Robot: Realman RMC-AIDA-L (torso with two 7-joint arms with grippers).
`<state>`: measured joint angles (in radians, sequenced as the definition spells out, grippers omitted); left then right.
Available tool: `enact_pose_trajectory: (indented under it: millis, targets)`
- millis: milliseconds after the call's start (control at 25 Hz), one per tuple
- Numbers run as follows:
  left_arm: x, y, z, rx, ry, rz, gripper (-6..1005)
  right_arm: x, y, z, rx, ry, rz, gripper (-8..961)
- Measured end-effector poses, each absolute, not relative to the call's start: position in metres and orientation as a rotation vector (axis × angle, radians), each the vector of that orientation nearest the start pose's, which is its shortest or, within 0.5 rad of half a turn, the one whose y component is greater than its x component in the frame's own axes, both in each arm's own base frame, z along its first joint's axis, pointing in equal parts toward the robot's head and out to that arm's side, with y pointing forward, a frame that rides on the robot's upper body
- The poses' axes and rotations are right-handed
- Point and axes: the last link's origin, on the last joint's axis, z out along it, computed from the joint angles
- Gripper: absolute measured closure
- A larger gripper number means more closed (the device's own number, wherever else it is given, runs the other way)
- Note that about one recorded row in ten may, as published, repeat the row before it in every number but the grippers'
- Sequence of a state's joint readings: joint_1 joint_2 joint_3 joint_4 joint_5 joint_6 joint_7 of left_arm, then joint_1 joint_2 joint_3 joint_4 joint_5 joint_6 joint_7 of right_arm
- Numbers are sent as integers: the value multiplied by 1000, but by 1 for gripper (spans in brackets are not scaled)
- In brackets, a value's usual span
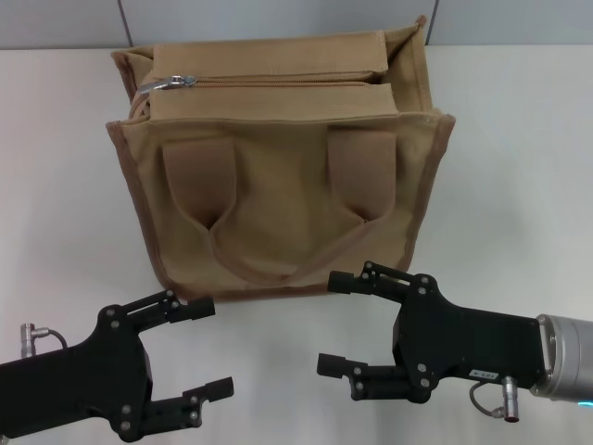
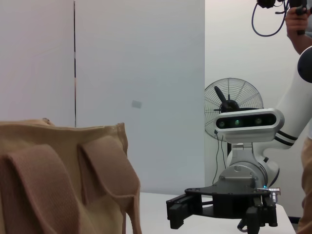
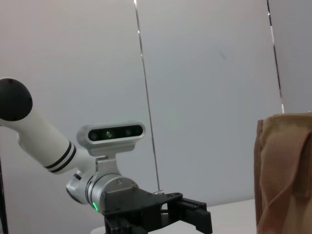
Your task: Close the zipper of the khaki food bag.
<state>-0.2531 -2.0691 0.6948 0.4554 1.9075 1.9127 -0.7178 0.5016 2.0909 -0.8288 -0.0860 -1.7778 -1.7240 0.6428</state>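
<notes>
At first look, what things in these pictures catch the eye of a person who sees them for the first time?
The khaki food bag dominates, standing upright at the middle of the white table, its handle side facing the robot. Along its top runs the zipper, with the silver pull tab at the robot's left end. In front of the bag, two black claws face each other: the left claw and the right claw, both open and holding nothing.
</notes>
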Motion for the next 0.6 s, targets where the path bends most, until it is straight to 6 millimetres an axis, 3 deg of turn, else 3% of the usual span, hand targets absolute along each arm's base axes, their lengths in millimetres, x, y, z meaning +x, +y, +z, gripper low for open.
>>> enact_pose_trajectory:
  millis: [400, 600]
  targets:
    - [-303, 199, -11, -2666, -158, -1068, 241, 250, 235, -78, -2752, 238, 1195, 121]
    - [-309, 206, 0, -2460, -248, -1118, 248, 250, 234, -80, -2754, 250, 1194, 124]
